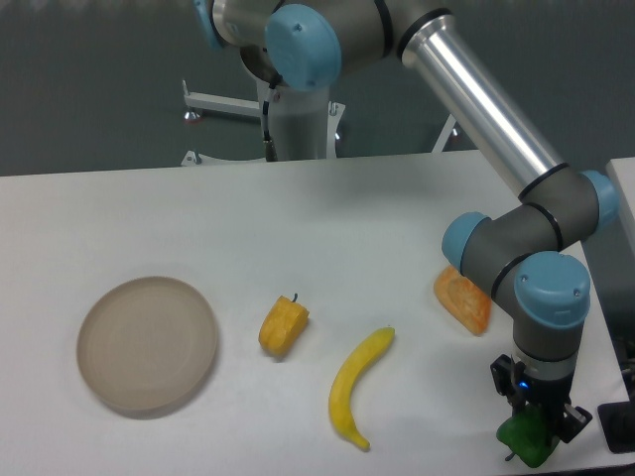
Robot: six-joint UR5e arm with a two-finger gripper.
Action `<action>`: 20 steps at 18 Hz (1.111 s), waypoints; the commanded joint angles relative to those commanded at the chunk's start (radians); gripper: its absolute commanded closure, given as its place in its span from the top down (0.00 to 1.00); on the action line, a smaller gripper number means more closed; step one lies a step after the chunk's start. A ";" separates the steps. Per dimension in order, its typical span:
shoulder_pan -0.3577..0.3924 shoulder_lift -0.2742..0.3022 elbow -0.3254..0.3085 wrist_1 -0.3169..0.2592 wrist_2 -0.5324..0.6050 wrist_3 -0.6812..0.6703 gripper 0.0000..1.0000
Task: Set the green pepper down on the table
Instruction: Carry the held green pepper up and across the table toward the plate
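The green pepper (526, 442) is a small glossy dark-green pepper at the front right of the white table (298, 218), close to the front edge. My gripper (537, 424) points down at a slant onto it, and its dark fingers sit on either side of the pepper's top. I cannot tell whether the pepper touches the tabletop. The jaws look closed on the pepper.
A round beige plate (148, 343) lies at the front left. A yellow-orange pepper (283, 325) and a banana (357, 399) lie in the middle front. An orange slice-like piece (461, 297) lies beside my arm's wrist at the right.
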 joint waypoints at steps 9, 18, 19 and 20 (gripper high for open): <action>-0.008 0.078 -0.093 -0.025 -0.017 -0.006 0.31; -0.002 0.365 -0.496 -0.025 -0.116 -0.087 0.31; 0.002 0.395 -0.538 -0.026 -0.138 -0.094 0.31; 0.003 0.426 -0.586 -0.026 -0.150 -0.103 0.31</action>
